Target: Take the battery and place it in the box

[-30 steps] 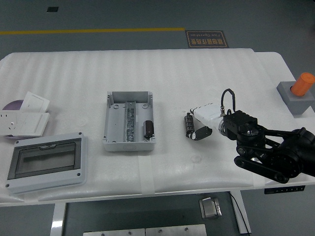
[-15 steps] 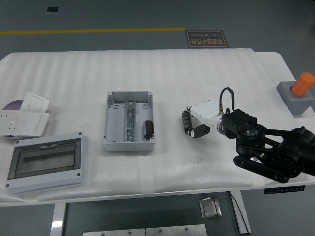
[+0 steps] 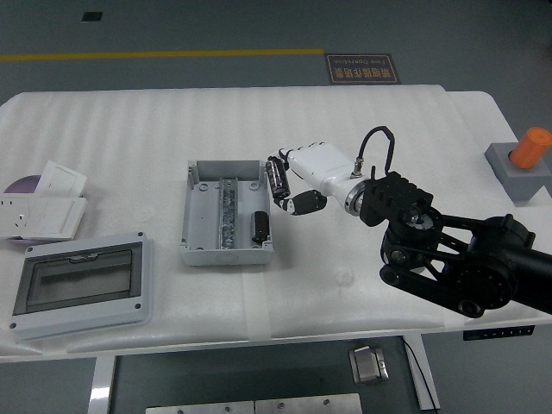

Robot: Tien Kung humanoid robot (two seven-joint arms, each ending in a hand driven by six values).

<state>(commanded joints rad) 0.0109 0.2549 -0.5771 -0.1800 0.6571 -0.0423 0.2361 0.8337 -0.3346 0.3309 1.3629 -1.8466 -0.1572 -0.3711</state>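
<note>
A white tabletop (image 3: 362, 129) seen from above. At the far left lie a white socket plate (image 3: 39, 216) and a white card (image 3: 62, 178) partly over a purple disc (image 3: 21, 184). In front of them, near the tabletop's front edge, lies a grey enclosure with a dark see-through cover (image 3: 79, 285). Toward the middle sits an open grey box (image 3: 225, 210) with a metal rail running down its centre; one dark battery (image 3: 260, 225) lies inside it, in the right-hand part near the front wall. Just right of the box's far right corner, the right hand (image 3: 296, 181), white with black fingertips, grips a second battery (image 3: 277, 178), a dark cylinder held roughly upright and lifted off the tabletop, beside the box's right wall rather than over its inside. The black right arm (image 3: 448, 250) reaches in from the lower right. At the far right edge stands a grey block with an orange cylinder (image 3: 523, 163) stuck in its top.
</note>
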